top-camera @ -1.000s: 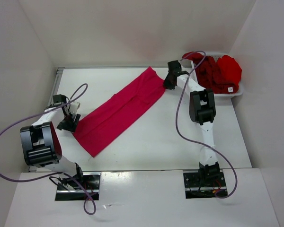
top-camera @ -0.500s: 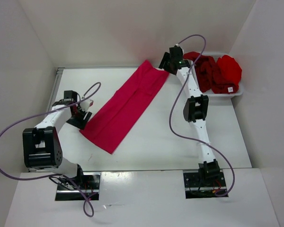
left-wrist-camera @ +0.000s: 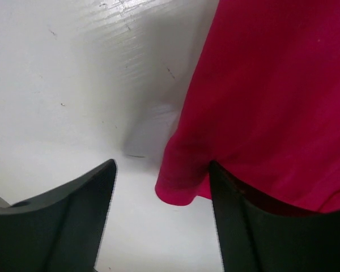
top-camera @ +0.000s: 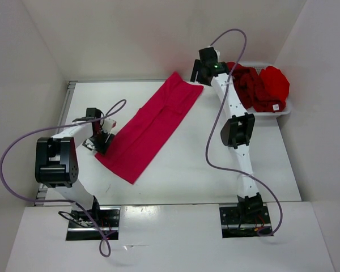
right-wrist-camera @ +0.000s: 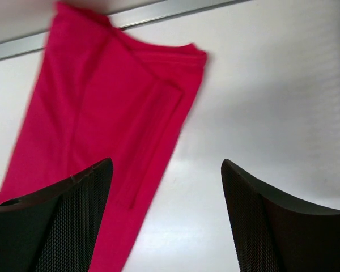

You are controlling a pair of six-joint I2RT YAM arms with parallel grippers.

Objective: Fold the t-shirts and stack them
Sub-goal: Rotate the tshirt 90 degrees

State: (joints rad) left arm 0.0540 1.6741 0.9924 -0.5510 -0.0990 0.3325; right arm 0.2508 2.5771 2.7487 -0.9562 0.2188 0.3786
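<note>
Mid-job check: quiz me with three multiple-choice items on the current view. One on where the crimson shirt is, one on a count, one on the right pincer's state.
1. Where is the crimson shirt?
A. draped over the right arm
B. flat on the table
C. on the floor

2. How many shirts are in the basket?
A. none
B. four
C. two

3. The right pincer is:
A. open and empty
B. shut on the crimson shirt
C. shut on the basket

Answers:
1 B: it lies as a long diagonal strip on the table.
2 C: a maroon shirt and a red shirt sit in it.
3 A: its fingers stand wide apart above the shirt's far end, with nothing between them.
</note>
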